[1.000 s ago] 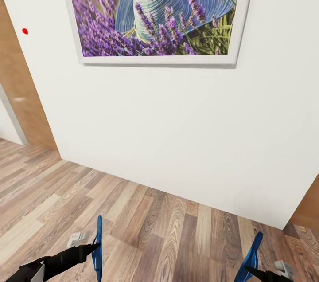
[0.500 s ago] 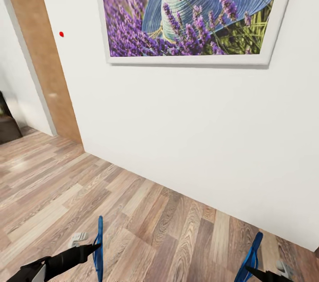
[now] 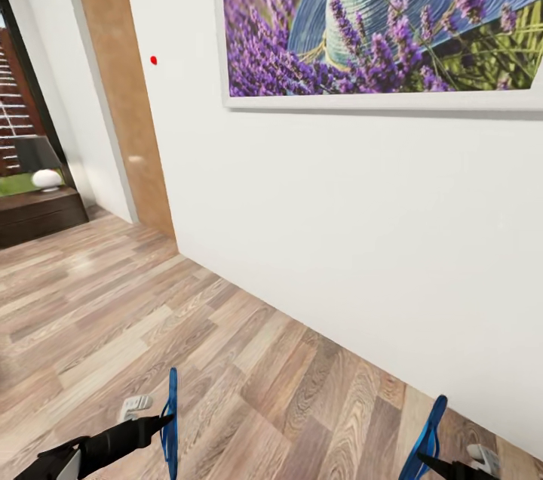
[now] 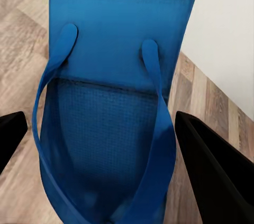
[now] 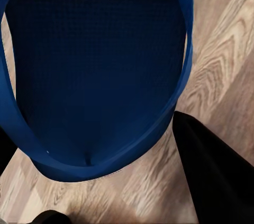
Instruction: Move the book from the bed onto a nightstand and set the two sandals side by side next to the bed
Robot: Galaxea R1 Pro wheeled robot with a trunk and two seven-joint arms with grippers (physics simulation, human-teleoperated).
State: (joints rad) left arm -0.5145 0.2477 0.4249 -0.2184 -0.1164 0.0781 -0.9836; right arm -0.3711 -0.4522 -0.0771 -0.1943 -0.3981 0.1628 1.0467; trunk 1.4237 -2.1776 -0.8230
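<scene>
The left gripper (image 3: 164,420) at 7 o'clock and the right gripper (image 3: 419,457) at 5 o'clock each grip one blue sandal (image 3: 171,423) upright

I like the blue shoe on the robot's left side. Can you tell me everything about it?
The thin, flat, bright blue flip-flop is pinched by the left gripper and held on edge above the wood-plank floor. Up close it has a dotted, rubbery-looking sole and two smooth straps running toward the toe. It touches nothing but the black fingers.
</scene>
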